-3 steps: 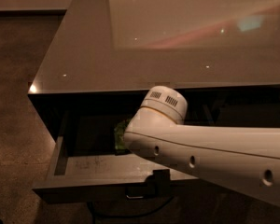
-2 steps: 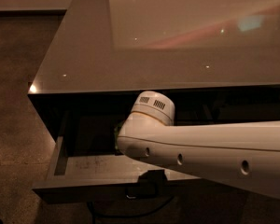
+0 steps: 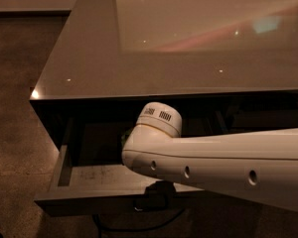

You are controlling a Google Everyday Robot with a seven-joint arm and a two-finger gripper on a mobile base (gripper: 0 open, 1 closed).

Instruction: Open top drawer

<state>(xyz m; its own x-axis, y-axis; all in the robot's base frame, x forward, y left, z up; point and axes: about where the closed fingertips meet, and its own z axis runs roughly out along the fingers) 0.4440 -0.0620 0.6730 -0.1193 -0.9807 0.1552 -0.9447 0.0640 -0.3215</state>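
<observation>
The top drawer [image 3: 89, 175] stands pulled out from under the glossy counter top [image 3: 139, 58]. Its pale grey scuffed floor and left side wall [image 3: 63, 165] show. Its front [image 3: 79, 205] runs along the bottom of the view. My white arm [image 3: 213, 162] reaches in from the right and lies across the open drawer, hiding its middle and right part. My gripper [image 3: 156, 196] is a dark shape under the arm, at the centre of the drawer front where the handle is. The handle itself shows dimly.
A small green object [image 3: 124, 140] peeks out inside the drawer, just left of the arm. A dark cable [image 3: 139, 227] hangs below the drawer front. Speckled brown floor [image 3: 15, 133] lies to the left of the cabinet.
My arm's end has shifted a little to the left over the drawer. The drawer front stays in about the same place.
</observation>
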